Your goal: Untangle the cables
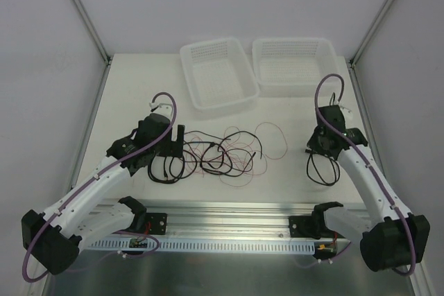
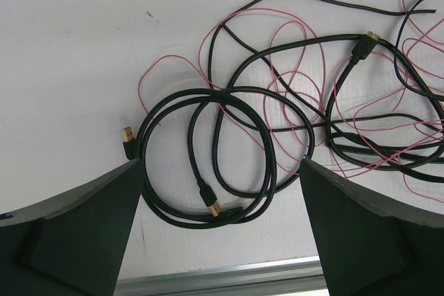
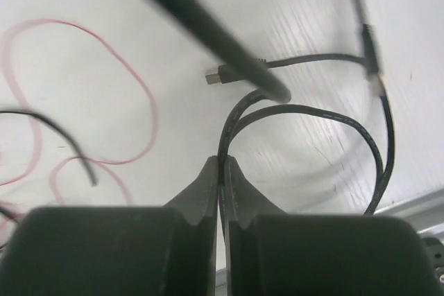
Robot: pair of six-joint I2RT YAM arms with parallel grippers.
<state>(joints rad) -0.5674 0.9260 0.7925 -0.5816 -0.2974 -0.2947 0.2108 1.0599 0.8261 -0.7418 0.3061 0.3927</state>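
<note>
Right hand (image 3: 222, 164) tight on one black cable loop (image 3: 298, 107).

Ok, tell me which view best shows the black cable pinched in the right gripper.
Right wrist: the right gripper is shut on the black cable, its loop and plug close up. Top external shows only a small loop under that gripper, apart from the tangle. Left wrist does not show it.

No writing, label, brand mark or number can be read anywhere: none on the thin black and red cables (image 1: 215, 157), the two white perforated plastic baskets (image 1: 220, 100), the white robot arms (image 1: 90, 192) or the plain white table (image 1: 139, 88).
</note>
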